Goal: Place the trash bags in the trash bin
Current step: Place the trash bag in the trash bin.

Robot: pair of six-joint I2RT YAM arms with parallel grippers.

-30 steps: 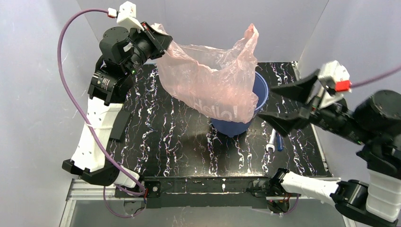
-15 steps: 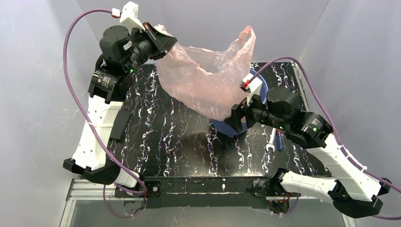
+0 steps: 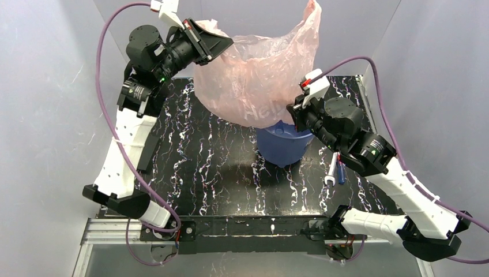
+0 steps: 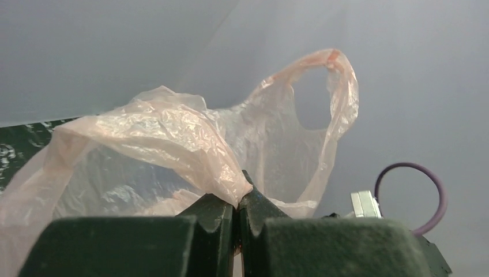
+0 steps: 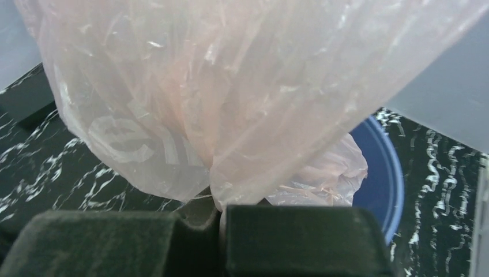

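Black marbled table [image 3: 202, 167] below us. From above, we see the left gripper [image 3: 224, 43] raised high and clamped on one edge of the pink trash bag [image 3: 259, 75], so the film hangs stretched right over the blue trash bin [image 3: 282, 149], its bottom at the mouth. At its lower side, the right gripper [image 3: 295, 112] is in. Left wrist view: jaws pinched tight on a bunched fold, handle loop [image 4: 331, 86] free above. Right wrist view: jaws closed on the bag's bottom fold, bin rim just behind. We reckon that's to steer it down inside.
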